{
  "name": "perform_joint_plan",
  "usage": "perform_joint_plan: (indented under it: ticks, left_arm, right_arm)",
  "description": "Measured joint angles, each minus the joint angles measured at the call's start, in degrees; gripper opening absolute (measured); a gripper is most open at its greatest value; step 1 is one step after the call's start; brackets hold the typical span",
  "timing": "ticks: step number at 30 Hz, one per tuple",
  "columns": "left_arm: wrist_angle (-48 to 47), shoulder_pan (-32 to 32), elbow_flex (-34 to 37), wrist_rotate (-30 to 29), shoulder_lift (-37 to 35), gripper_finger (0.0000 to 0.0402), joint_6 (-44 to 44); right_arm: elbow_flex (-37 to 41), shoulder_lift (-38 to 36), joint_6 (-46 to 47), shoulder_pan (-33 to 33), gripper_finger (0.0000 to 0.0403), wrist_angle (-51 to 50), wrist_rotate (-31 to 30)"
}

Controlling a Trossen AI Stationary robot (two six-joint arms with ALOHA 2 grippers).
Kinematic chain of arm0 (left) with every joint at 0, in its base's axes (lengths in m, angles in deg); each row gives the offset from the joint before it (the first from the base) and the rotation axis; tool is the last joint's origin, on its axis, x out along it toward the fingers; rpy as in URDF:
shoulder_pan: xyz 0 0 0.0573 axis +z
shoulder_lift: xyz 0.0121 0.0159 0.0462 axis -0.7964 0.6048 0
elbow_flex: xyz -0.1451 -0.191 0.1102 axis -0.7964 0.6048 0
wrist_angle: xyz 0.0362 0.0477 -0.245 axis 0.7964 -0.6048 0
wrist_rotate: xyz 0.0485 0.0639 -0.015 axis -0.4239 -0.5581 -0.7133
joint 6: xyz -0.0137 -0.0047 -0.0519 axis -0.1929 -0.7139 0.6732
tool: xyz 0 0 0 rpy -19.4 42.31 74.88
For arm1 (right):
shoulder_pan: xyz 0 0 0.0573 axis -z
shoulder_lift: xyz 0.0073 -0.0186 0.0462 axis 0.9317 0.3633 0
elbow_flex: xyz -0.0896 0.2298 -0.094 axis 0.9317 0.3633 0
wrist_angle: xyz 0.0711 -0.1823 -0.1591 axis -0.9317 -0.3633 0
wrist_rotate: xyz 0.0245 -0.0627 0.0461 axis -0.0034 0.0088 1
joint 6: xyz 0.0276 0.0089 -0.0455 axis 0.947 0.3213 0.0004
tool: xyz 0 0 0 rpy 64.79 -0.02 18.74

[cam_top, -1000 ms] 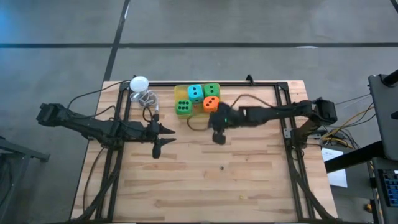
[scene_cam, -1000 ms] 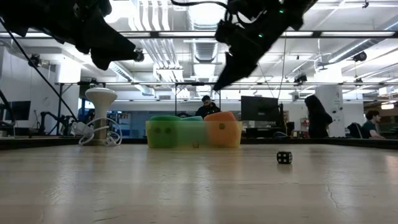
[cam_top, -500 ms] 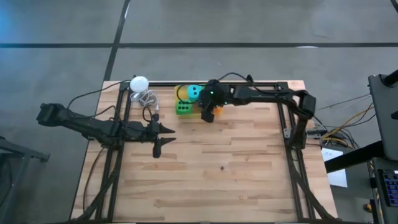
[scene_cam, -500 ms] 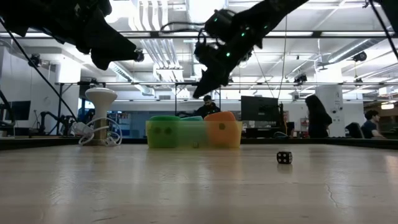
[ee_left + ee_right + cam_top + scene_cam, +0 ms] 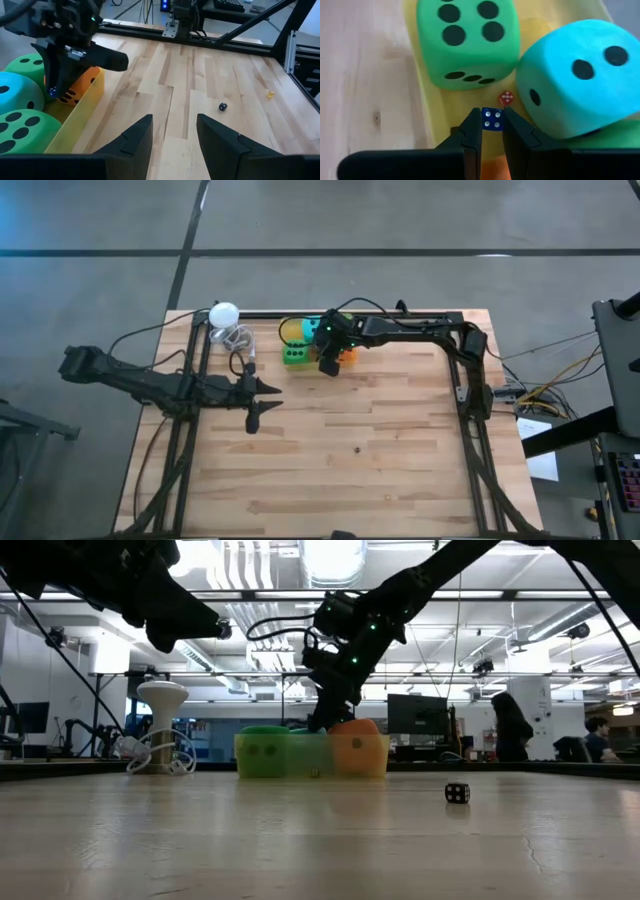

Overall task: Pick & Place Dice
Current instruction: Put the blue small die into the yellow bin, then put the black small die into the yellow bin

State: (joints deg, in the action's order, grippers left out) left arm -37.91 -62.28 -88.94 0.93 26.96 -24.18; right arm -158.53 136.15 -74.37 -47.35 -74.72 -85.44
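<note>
Both arms matte black, slim jointed links. Right arm (image 5: 420, 332) has a small green light near the wrist and a black cable looping over it. Right gripper (image 5: 492, 131): two narrow dark tapered fingers (image 5: 472, 137). Left gripper (image 5: 172, 132): same dark wedge-shaped fingers (image 5: 134, 140). Left arm (image 5: 150, 381) has a boxy black base end.

Bright overhead lighting, glaring ceiling lamps

A large open lab or workshop. Ceiling light strips (image 5: 240, 580) and ducts run overhead (monitors (image 5: 415, 712) and seated people (image 5: 598, 735) behind the wooden bench (image 5: 400, 450)).
</note>
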Motion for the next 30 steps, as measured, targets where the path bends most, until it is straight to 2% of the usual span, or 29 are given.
perform_joint_plan:
  ticks: [20,30]
  left_arm:
    - [-0.2,0.0,0.0,-0.2,0.0,0.0159,0.0]
    - [-0.2,0.0,0.0,-0.2,0.0,0.0159,0.0]
  right_arm:
    - [0.0,-1.3,0.0,0.3,0.0043,-0.9,-0.9]
    - [0.0,-1.3,0.9,0.4,0.0143,-0.9,-6.4]
